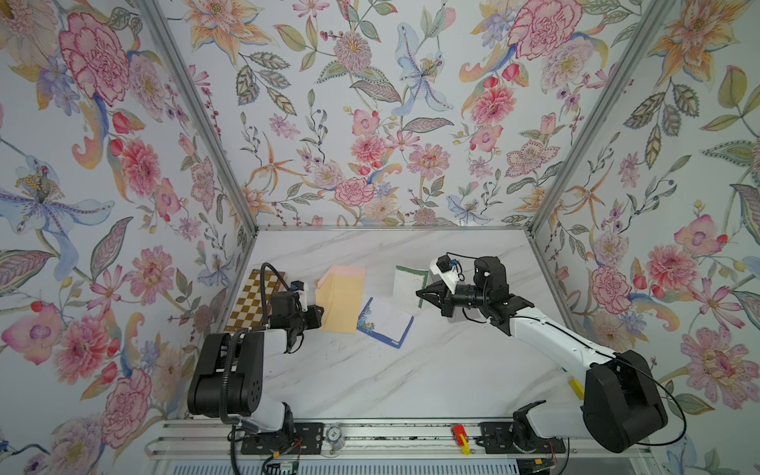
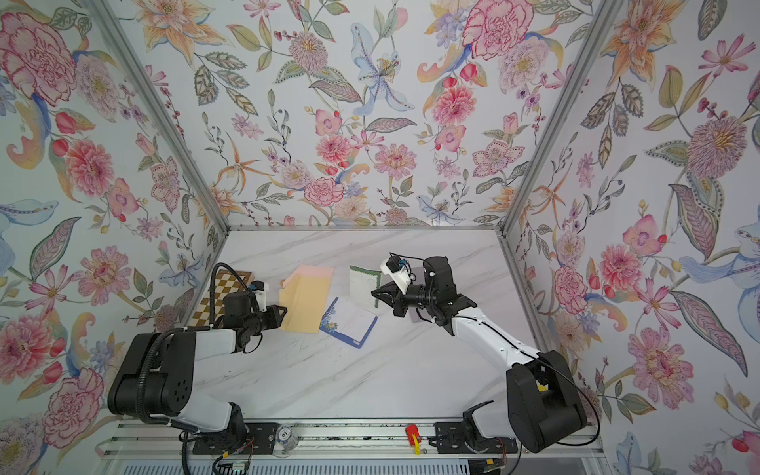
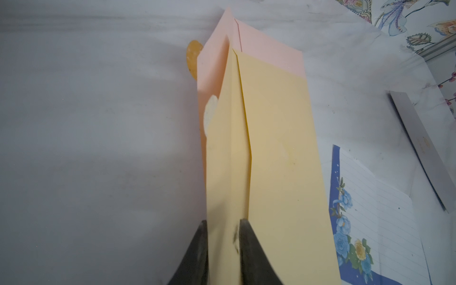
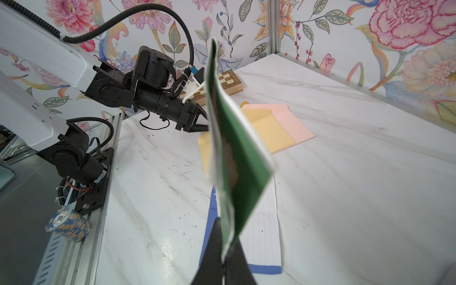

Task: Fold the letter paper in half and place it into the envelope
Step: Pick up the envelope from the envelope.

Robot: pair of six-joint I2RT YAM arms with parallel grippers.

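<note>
Noted right hand [image 1: 418,293] pinched fully shut on the folded green-edged letter paper [image 1: 409,286], held upright in air, apart from envelope [image 1: 341,298] lying flat on tabletop [image 1: 411,382]. Found left hand [image 3: 223,222] at envelope's near end, fingers astride a raised strip with a narrow gap; cannot tell whether actually gripping. Likely trouble: envelope skidding if that hold is loose; limp paper springing open or snagging at the mouth; dragging the blue-bordered sheet [image 1: 385,322] lying just beside.
</note>
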